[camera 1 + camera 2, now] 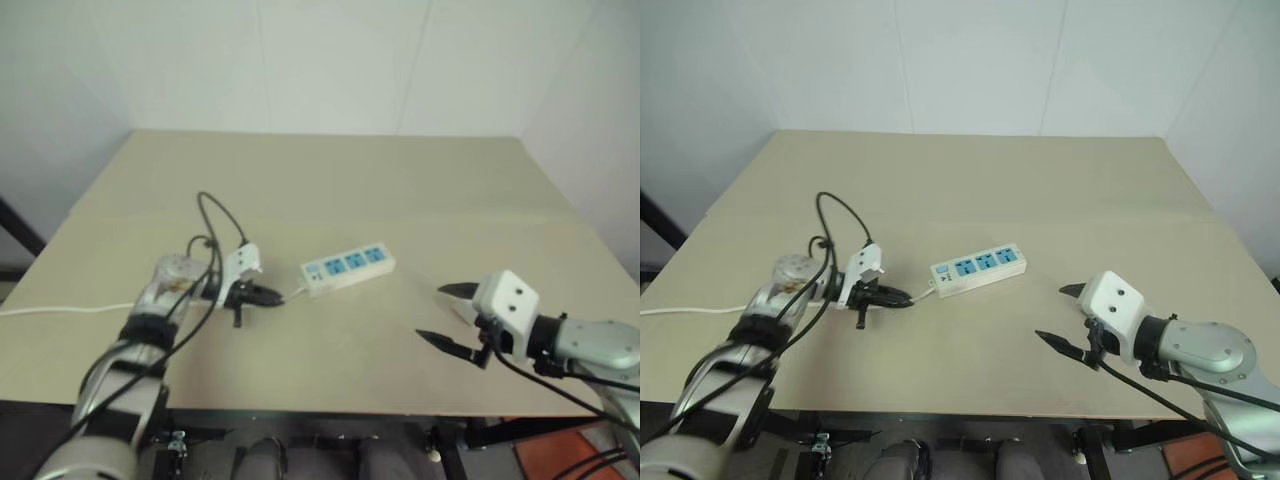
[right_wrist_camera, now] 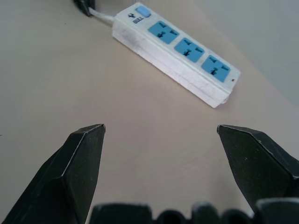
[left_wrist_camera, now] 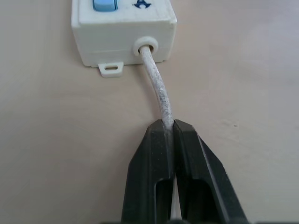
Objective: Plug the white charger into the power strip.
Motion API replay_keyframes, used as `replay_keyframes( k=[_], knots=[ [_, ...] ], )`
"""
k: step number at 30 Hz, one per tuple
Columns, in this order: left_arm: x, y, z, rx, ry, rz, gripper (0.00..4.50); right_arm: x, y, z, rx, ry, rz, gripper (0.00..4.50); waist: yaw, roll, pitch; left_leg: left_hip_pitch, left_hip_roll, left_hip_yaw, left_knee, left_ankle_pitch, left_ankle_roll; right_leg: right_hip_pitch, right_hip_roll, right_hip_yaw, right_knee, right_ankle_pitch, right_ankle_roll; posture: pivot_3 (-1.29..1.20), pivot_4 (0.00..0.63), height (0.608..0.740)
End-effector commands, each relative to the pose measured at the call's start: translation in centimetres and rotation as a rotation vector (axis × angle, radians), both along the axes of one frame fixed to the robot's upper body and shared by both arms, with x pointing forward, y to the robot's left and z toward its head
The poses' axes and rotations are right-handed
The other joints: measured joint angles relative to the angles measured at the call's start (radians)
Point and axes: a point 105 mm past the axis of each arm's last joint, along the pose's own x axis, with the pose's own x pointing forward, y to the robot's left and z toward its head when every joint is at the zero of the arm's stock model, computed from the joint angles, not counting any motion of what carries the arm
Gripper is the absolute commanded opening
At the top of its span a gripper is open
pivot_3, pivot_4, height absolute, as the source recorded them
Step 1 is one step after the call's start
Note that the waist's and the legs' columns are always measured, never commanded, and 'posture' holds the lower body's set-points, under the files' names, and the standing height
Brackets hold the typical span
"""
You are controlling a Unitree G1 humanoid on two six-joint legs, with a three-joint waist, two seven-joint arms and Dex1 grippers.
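Note:
The power strip (image 1: 347, 267) lies flat at the middle of the tan table, a white bar with three blue socket faces up. Its thin white cord (image 3: 156, 88) leaves the switch end. My left gripper (image 3: 168, 123) is shut on that cord, a short way from the strip's end. To the strip's right, my right gripper (image 1: 432, 312) hovers above the table, open and holding nothing. In the right wrist view the strip (image 2: 177, 51) lies ahead of the spread right gripper (image 2: 160, 128). The white charger is partly hidden behind my right gripper.
The tan table (image 1: 400, 190) stands against a white wall. The white cord (image 1: 60, 309) trails across the table to its left edge. A black cable (image 1: 215, 215) loops above my left wrist. The table's front edge runs just under both arms.

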Motion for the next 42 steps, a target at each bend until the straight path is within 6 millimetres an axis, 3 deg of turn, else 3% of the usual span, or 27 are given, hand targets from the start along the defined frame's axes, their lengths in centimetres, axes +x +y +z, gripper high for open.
replay_keyframes(
  k=[1,7,8,10,18,21,32,42],
  knots=[
    [-1.7,0.3,2.2,-0.046,-0.034,0.022,0.05,0.2,0.2,0.3,-0.008,-0.042,0.005,4.50,-0.004,0.000,0.000,0.000,0.000,0.000,0.000,0.000,0.000,0.000,0.000,0.000,0.000,0.000,0.000,0.00,0.150,0.740],
    [-3.6,1.7,1.6,-0.035,-0.076,0.120,0.05,0.5,0.7,-0.3,0.006,-0.031,0.021,4.50,0.000,0.000,0.000,0.001,0.000,0.000,0.000,0.000,0.000,0.000,0.000,0.000,0.000,0.000,0.000,0.00,0.150,0.740],
    [-3.3,1.9,1.5,-0.056,-0.108,0.132,0.49,0.6,0.7,-0.3,0.008,-0.031,0.025,4.50,0.001,0.000,0.000,0.001,0.000,0.000,0.000,0.000,0.000,0.000,0.000,0.000,0.000,0.000,0.000,0.00,0.150,0.740],
    [-3.0,1.9,1.7,-0.112,-0.169,0.137,0.91,0.7,0.8,-0.4,0.004,-0.032,0.028,4.50,0.007,0.000,0.000,0.001,0.000,0.000,0.000,0.000,0.000,0.000,0.000,0.000,0.000,-0.001,-0.001,0.00,0.150,0.740],
    [-2.7,1.5,4.7,-0.448,-0.291,0.103,3.57,0.6,0.4,-0.7,-0.001,-0.040,0.013,4.50,0.019,0.000,0.000,0.001,0.000,0.001,0.000,0.000,0.000,0.000,0.000,0.000,-0.001,0.000,-0.002,0.00,0.150,0.740],
    [-2.0,1.2,4.3,-0.486,-0.311,0.118,4.48,0.3,0.5,-0.5,-0.001,-0.045,0.016,4.50,0.021,0.000,0.000,0.001,0.000,0.001,0.000,0.000,0.000,0.001,0.000,-0.001,-0.001,0.000,-0.001,0.00,0.150,0.740],
    [-0.6,-1.7,0.2,-0.457,-0.286,0.084,4.48,-0.4,0.5,0.2,0.019,-0.046,0.011,4.50,0.022,0.000,0.000,0.001,0.000,0.000,0.000,0.000,0.000,0.001,0.000,-0.001,-0.001,0.000,-0.001,0.00,0.150,0.740],
    [0.4,-3.6,-1.1,-0.440,-0.310,0.093,4.48,-0.7,0.6,0.3,0.026,-0.052,-0.013,4.50,0.021,-0.001,0.000,0.001,0.000,0.000,0.000,0.000,0.000,0.001,0.000,-0.001,-0.001,0.000,-0.001,0.00,0.150,0.740]
  ],
)
